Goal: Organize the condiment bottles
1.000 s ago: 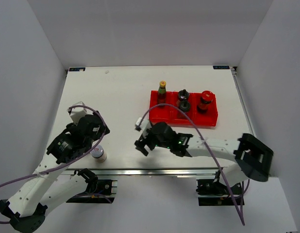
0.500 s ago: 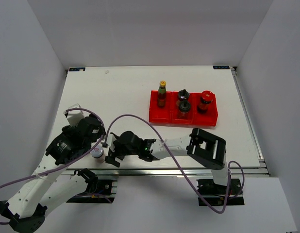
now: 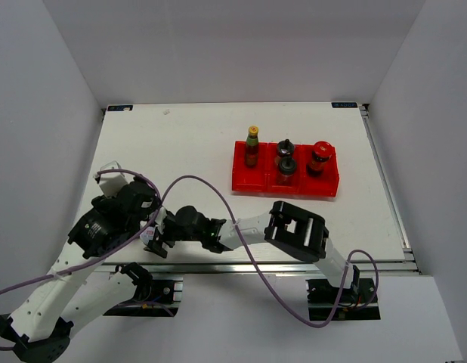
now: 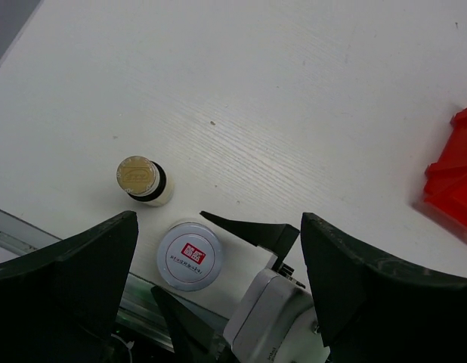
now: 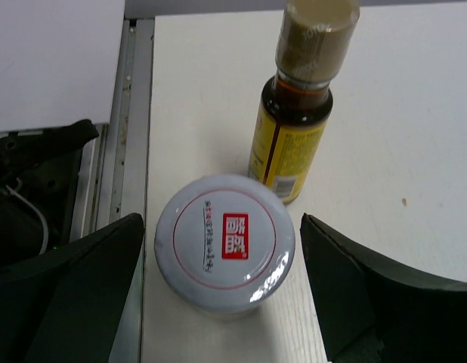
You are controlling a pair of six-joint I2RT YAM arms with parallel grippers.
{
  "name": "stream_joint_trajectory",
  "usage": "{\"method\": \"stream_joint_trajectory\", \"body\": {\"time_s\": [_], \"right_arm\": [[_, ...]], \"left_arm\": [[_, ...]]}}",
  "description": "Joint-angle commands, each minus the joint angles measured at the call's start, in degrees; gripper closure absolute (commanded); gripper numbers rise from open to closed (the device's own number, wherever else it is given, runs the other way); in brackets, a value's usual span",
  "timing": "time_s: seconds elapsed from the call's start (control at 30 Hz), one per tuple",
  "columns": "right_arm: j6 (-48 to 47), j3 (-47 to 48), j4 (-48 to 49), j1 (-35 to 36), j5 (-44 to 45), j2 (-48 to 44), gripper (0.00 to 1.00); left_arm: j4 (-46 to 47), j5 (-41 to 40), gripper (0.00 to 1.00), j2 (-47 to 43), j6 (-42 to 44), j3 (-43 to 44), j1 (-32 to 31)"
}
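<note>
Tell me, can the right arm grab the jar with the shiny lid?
Probably yes. The right gripper is open with the silver-lidded jar sitting between its fingers, nothing in between. The yellow-capped bottle stands close beside it, but outside the fingers.

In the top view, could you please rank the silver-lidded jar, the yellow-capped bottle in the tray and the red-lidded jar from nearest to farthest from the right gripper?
1. Silver-lidded jar: inside the open right gripper, near table edge.
2. Yellow-capped bottle: left compartment of the tray.
3. Red-lidded jar: right compartment.
</note>
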Motion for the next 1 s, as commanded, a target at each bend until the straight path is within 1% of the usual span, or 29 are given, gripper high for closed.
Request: {"method": "stream_joint_trajectory", "body": {"time_s": [0.0, 0.17, 0.23, 0.3, 0.37, 0.4, 0.47, 0.5, 0.57, 0.6, 0.7, 0.73, 0.77, 0.83, 0.87, 0.9, 0.97], "right_arm": [[1.70, 2.54, 3.50, 0.32, 0.21, 2.66, 0.11], [2.14, 4.12, 4.04, 0.32, 0.66, 4.69, 0.11], [2.05, 3.43, 4.30, 0.32, -0.04, 4.25, 0.15], [1.97, 2.46, 4.74, 0.32, -0.40, 3.72, 0.25], [1.88, 0.88, 5.18, 0.32, -0.31, 2.76, 0.26], [1.88, 0.44, 5.18, 0.32, -0.22, 2.49, 0.29], [1.70, -1.40, 6.05, 0.24, -0.22, 1.53, 0.32], [1.70, -2.11, 6.67, 0.32, -0.14, 1.17, 0.42], [1.79, -4.48, 8.51, 0.32, 0.21, -0.49, 0.54], [1.70, -5.27, 8.87, 0.32, 0.82, -1.11, 0.56], [1.88, -9.22, 10.71, 0.32, 1.88, -4.44, 0.60], [2.14, -10.71, 11.77, 0.32, 2.06, -6.80, 0.62], [2.75, -14.47, 12.99, 0.24, 2.32, -8.13, 0.67], [3.72, -18.36, 16.25, 0.32, 3.99, -12.95, 0.70], [3.90, -20.20, 16.69, 0.32, 4.87, -14.55, 0.74], [4.33, -23.61, 17.22, 0.32, 6.70, -18.13, 0.75], [5.57, -26.88, 17.14, 0.32, 10.22, -21.84, 0.78]], "left_arm": [[0.72, -0.93, 0.02, -0.03, -3.73, 3.16, -0.21], [0.72, -1.02, 0.02, 1.02, -3.91, 3.16, -0.21], [0.63, -1.02, 0.02, 1.29, -3.91, 3.16, -0.21], [0.72, -1.02, 0.02, 1.38, -4.00, 3.16, -0.21], [0.72, -1.02, 0.02, 1.38, -4.00, 3.24, -0.21], [0.72, -1.02, 0.02, 1.20, -4.08, 3.24, -0.21], [0.72, -1.19, 0.02, 1.11, -4.17, 3.24, -0.21], [0.81, -1.19, 0.02, 0.85, -4.09, 3.24, -0.21], [0.28, -1.45, 0.02, 0.85, -4.43, 3.42, -0.21], [0.19, -1.72, 0.02, 0.76, -4.44, 3.51, -0.21], [0.89, -1.55, 0.02, 0.76, -4.00, 3.25, -0.21], [1.24, -1.28, 0.02, 0.76, -3.74, 2.98, -0.12], [1.68, -0.93, 0.02, 0.85, -3.65, 2.37, -0.21], [2.12, -0.05, 0.02, 1.55, -3.56, 1.93, -0.21], [2.82, 0.30, 0.02, 1.81, -3.21, 1.75, -0.21], [3.26, 0.65, 0.02, 2.16, -3.12, 1.66, -0.21], [5.19, 1.97, 0.02, 3.04, -2.42, 1.40, -0.21]]}}
